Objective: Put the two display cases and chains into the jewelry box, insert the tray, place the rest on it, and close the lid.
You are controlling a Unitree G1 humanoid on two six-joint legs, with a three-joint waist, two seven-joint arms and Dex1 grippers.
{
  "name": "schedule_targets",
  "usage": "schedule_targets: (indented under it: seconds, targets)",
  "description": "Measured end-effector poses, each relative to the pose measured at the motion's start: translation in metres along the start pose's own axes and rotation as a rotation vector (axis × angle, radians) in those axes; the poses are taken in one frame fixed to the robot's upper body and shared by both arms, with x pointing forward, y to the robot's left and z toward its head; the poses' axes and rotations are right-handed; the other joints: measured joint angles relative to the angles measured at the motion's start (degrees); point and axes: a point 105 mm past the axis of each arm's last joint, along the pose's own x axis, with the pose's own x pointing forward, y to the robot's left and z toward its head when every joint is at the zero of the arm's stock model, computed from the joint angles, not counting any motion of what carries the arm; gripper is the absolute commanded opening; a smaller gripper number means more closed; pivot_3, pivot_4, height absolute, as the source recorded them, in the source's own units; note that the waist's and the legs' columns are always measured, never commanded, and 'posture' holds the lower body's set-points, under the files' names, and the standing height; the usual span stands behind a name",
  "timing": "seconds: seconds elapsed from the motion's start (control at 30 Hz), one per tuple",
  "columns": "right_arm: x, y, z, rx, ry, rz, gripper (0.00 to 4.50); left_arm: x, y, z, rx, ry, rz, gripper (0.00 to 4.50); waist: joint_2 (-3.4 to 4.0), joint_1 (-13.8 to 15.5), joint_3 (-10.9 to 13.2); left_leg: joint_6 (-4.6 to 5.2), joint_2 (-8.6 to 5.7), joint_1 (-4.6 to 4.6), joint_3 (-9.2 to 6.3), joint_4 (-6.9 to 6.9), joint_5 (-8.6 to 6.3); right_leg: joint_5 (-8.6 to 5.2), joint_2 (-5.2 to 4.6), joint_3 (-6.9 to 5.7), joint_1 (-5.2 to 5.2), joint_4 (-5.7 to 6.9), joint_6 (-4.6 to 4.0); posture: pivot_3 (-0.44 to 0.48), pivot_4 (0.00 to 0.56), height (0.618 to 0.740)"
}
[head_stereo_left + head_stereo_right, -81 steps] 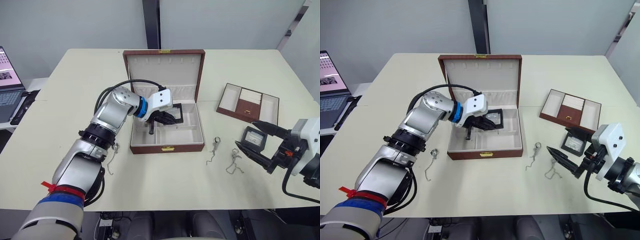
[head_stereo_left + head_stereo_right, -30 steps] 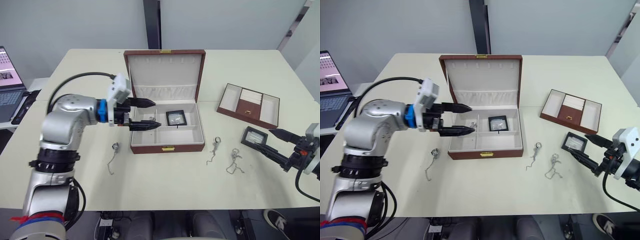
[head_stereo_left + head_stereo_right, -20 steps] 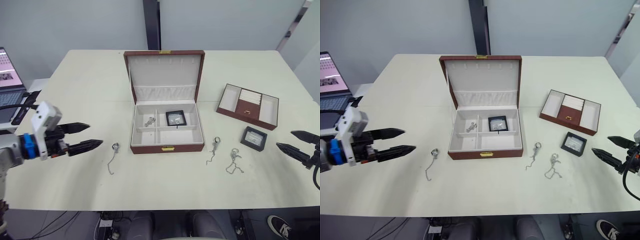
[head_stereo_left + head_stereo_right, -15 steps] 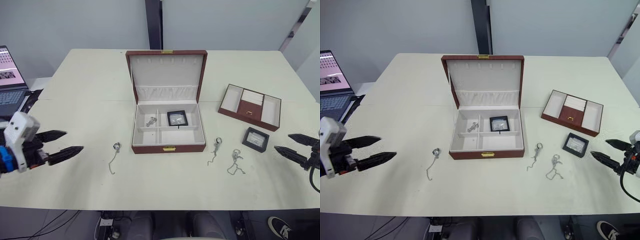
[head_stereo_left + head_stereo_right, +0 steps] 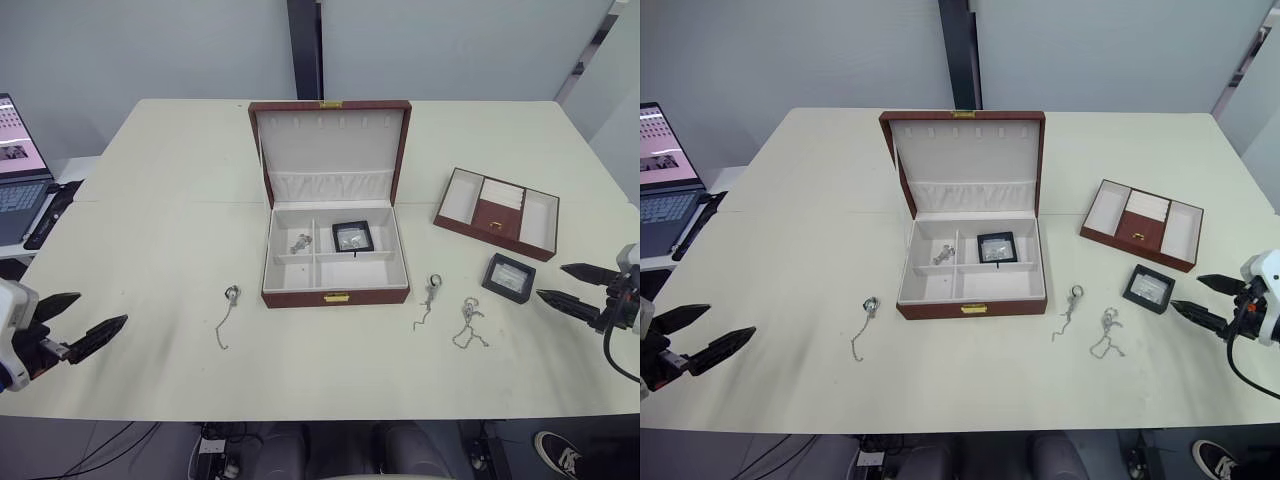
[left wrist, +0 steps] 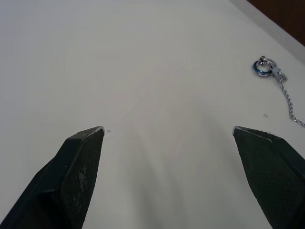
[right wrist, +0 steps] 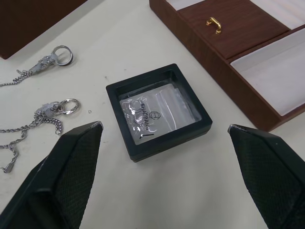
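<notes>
- You have the jewelry box (image 5: 335, 262) at the table's (image 5: 180, 200) centre, its lid (image 5: 330, 145) upright behind it.
- Inside, one display case (image 5: 352, 236) lies in the rear right compartment, one chain (image 5: 300, 242) in the rear left.
- The tray (image 5: 497, 211) lies to the right, the second display case (image 5: 508, 278) before it.
- Two chains (image 5: 429, 298) (image 5: 467, 323) lie between box and that case; another chain (image 5: 226, 314) lies left of the box.
</notes>
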Motion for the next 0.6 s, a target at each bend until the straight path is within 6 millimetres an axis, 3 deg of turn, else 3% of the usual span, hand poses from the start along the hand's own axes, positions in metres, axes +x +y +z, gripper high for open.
schedule_targets:
  seconds: [0.3,0.6]
  targets:
    - [0.005,0.004,0.002,-0.007,0.0,0.021,4.5,0.001,0.003,0.001,0.009,-0.018,0.034,4.48,0.0,0.0,0.0,0.0,0.0,0.01,0.0,0.0,0.0,0.0,0.0,-0.01,0.0,0.01,0.0,0.0,0.15,0.74]
    - [0.002,0.014,-0.014,0.025,0.051,0.045,4.5,0.021,-0.004,0.009,0.019,-0.045,-0.009,4.48,0.0,0.02,0.0,0.0,-0.01,0.0,0.0,0.0,0.0,0.0,-0.01,0.0,0.0,0.01,0.0,0.0,0.15,0.74]
